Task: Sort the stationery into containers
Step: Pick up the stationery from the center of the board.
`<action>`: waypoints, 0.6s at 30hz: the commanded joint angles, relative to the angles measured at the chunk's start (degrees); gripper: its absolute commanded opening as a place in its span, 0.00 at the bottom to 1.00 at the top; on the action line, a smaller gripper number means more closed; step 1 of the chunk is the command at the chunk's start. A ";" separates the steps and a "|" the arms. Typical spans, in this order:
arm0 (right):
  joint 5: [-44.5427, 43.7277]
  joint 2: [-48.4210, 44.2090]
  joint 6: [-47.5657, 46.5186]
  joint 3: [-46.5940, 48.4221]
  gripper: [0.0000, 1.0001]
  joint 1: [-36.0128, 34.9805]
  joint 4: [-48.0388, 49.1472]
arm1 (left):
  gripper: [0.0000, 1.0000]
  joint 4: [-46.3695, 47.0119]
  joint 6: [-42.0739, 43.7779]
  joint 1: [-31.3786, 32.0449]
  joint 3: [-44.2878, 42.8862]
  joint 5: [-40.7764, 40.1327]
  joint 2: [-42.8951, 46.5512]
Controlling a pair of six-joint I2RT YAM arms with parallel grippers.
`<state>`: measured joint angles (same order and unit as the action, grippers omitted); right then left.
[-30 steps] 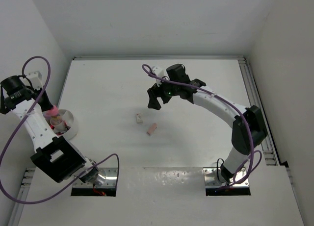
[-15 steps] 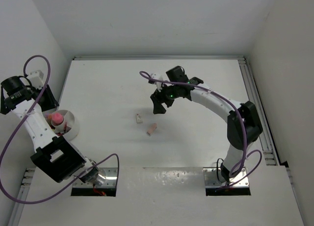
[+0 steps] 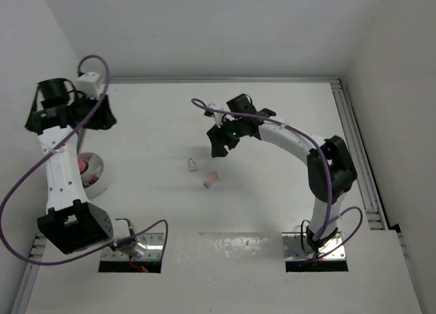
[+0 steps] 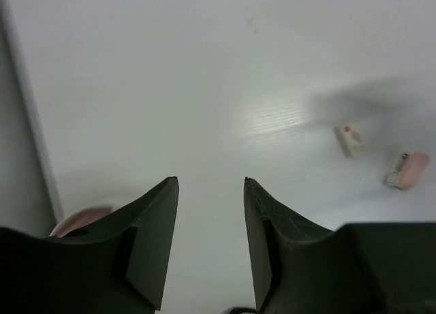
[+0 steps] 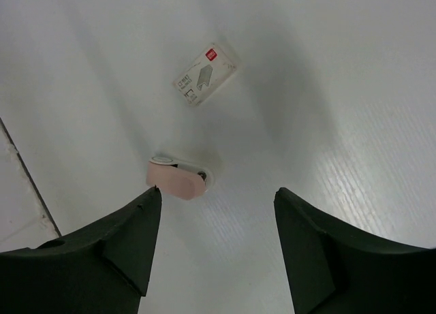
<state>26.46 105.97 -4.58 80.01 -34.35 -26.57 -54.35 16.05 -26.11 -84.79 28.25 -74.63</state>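
Two stationery items lie near each other on the worktop [image 3: 157, 130]: one pink stapler [image 5: 177, 179], rounded and white-based, and one whitish staple box, red-marked. One white tub [image 3: 99, 183] sits left. Left gripper [image 4: 211, 184] gapes moderately, empty; right gripper [image 5: 218, 195] gapes wide, empty.

white staple box: I saw a small whitish block [image 5: 206, 73], printed label and a red mark on its top face, lying flat mid-table.
pink stapler: I logged a short pink piece [image 5: 177, 179] with a whitish end, lying flat, near the white staple box but not touching it, on the side closer to the arm bases.
white tub: round, upright [image 3: 101, 174], at the table's left edge, partly hidden from me.
tub contents: pink thing [image 3: 83, 165] sat inside; I couldn't tell what it was.
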 commanded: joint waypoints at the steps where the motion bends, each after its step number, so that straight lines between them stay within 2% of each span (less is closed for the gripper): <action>1: -2.72 -1.47 8.69 -0.11 0.67 0.86 3.80 | 0.50 4.41 -4.51 11.40 2.51 -1.44 1.86; 2: -2.81 -2.78 12.89 -0.81 0.67 2.34 3.89 | 0.51 5.56 -6.19 17.43 3.49 -3.01 0.81; 5: -2.64 -5.24 17.31 -3.80 0.69 6.47 4.15 | 0.52 11.00 -12.08 25.47 8.93 -6.61 -1.56; 6: -2.47 -7.25 19.24 -5.72 0.70 7.62 4.15 | 0.51 14.32 -14.71 30.71 10.77 -6.98 -2.18; 7: -2.03 -8.49 19.87 -6.61 0.70 9.11 4.33 | 0.47 15.23 -15.34 32.51 13.40 -7.15 -4.01; 10: -1.50 -12.36 20.57 -10.30 0.70 11.40 3.89 | 0.45 16.03 -18.95 37.61 15.79 -11.35 -9.80; 12: -1.23 -14.47 20.49 -12.32 0.70 12.11 3.72 | 0.44 16.55 -22.53 40.42 15.45 -12.33 -12.89; 15: -1.23 -16.23 20.84 -15.39 0.70 13.60 4.85 | 0.44 15.33 -30.08 46.48 10.54 -21.72 -19.13; 16: -1.23 -17.02 21.01 -16.02 0.71 14.30 4.95 | 0.45 14.71 -32.12 47.89 8.96 -27.40 -21.76; 18: -1.06 -17.90 21.10 -17.34 0.71 15.09 4.86 | 0.48 13.48 -36.25 51.93 5.61 -32.10 -25.45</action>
<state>24.62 90.11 14.92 64.25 -20.36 -23.20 -41.45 -10.28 21.06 -73.38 7.33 -97.95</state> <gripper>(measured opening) 0.706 0.464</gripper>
